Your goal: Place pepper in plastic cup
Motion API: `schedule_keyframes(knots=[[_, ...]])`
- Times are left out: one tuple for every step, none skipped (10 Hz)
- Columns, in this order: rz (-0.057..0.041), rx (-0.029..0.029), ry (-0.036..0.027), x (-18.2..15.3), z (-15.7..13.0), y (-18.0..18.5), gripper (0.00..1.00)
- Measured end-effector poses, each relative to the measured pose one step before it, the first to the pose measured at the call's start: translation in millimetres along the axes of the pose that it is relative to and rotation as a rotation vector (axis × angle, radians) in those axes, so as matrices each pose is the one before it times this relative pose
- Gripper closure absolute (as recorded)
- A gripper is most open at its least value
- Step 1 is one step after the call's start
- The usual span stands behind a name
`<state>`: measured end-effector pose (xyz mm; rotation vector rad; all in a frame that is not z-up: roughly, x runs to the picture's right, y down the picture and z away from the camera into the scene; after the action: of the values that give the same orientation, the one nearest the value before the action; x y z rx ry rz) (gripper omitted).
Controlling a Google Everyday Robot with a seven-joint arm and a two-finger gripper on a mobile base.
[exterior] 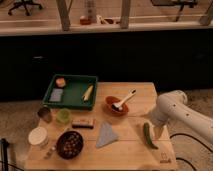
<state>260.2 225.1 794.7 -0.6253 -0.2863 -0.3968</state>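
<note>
The dark green pepper (148, 135) lies on the wooden table (135, 92) near its right front edge. The light lime-green plastic cup (63, 116) stands upright at the table's left, just in front of the green tray. My gripper (158, 131) hangs from the white arm (171, 106) at the table's right edge. It sits close beside the pepper's right side, low over the table. The cup is far to the left of the gripper.
A green tray (75, 100) at the back left holds a pale yellow item (88, 92), an orange piece and a blue sponge. A dark cup (45, 114), a white tub (38, 136), a dark bowl (69, 144), a brown bar (82, 123), a grey cloth (106, 134) and a red bowl with a spoon (116, 105) stand on the table.
</note>
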Motion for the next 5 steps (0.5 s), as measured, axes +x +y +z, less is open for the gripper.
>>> schedule_keyframes(knots=[[-0.00556,-0.00388,-0.00751,0.26,3.64,3.83,0.2],[0.00037,-0.0078,-0.01223,1.82,7.8,8.27,0.2],[0.00087,-0.00181,-0.01156,1.16,4.8,3.49,0.2],[-0.0022,-0.00277,-0.01282,0.11,5.78,2.34,0.2],[-0.00414,-0.00062,-0.01837,0.63,7.28,0.06,0.22]])
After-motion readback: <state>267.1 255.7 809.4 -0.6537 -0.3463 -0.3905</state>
